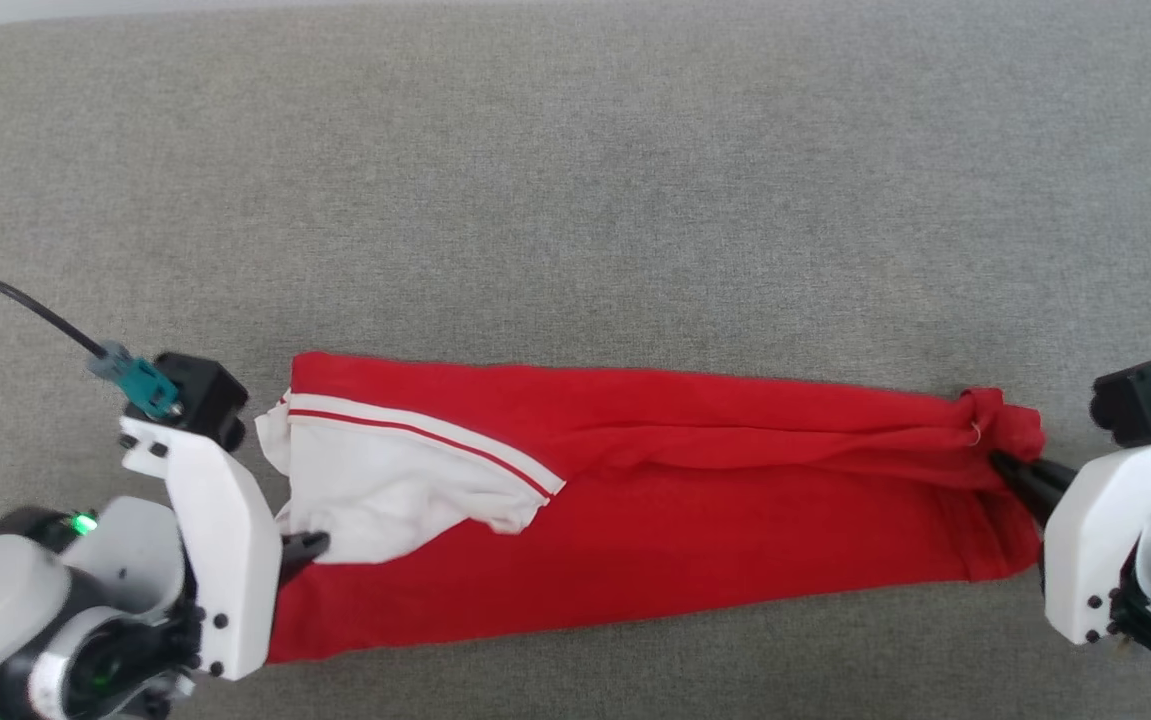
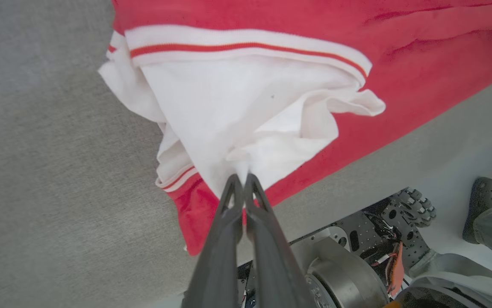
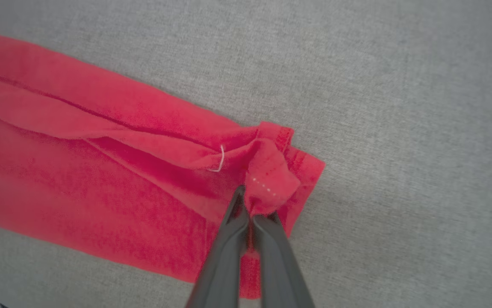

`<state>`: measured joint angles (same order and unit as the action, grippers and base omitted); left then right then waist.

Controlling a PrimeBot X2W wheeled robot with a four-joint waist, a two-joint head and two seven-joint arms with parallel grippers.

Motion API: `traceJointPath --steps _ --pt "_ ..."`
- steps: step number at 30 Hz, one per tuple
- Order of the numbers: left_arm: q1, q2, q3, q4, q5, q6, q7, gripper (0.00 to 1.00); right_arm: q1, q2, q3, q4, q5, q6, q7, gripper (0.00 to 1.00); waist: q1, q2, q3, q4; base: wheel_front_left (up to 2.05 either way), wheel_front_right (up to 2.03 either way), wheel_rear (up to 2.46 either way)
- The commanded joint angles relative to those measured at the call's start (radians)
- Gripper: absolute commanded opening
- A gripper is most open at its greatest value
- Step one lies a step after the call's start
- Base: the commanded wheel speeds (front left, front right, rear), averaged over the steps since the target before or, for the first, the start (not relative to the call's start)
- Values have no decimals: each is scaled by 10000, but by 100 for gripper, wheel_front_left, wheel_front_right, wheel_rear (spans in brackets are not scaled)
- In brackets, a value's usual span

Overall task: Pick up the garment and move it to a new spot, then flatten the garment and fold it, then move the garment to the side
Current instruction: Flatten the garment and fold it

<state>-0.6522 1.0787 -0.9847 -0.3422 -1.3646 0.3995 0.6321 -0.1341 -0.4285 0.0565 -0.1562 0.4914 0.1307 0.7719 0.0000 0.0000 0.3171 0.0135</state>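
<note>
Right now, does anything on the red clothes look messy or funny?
Yes. On the garment, the white panel by the left gripper is crumpled over the red, not flat. The other end is bunched where the right gripper pinches it, with a loose white thread there.

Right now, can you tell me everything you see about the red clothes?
The garment is soft, bright red cloth, stretched into a long, creased band on the grey fabric surface. At one end a crumpled white panel shows, edged by a white band with a thin red stripe. The left gripper is shut on that white part; the right gripper is shut on the bunched red hem at the other end, beside a small white thread.
</note>
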Motion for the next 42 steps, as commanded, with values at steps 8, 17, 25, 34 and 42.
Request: traceJointPath --steps 8,17,25,34,42 --pt "289 -720 109 1711 -28 -621 -819 100 -321 204 -7 265 407 1 610 100 0 0 -52 -55 0 0 0" --pt "703 -590 888 1553 282 -997 -2995 100 2 335 -911 -505 411 1 1497 100 0 0 -287 -59 0 0 0" --pt "1174 -559 1503 1449 970 -1261 -5397 100 81 627 -1252 -150 297 1 1774 100 0 0 -368 121 0 0 0" --pt "2030 -909 2014 2009 1360 -1340 -7938 100 -290 508 -1063 1442 311 1 1333 100 0 0 -385 567 0 0 0" --pt "2741 -1477 2874 2789 1869 -1458 -8939 100 -773 476 -23 3065 750 2 1040 100 0 0 -382 854 0 0 0"
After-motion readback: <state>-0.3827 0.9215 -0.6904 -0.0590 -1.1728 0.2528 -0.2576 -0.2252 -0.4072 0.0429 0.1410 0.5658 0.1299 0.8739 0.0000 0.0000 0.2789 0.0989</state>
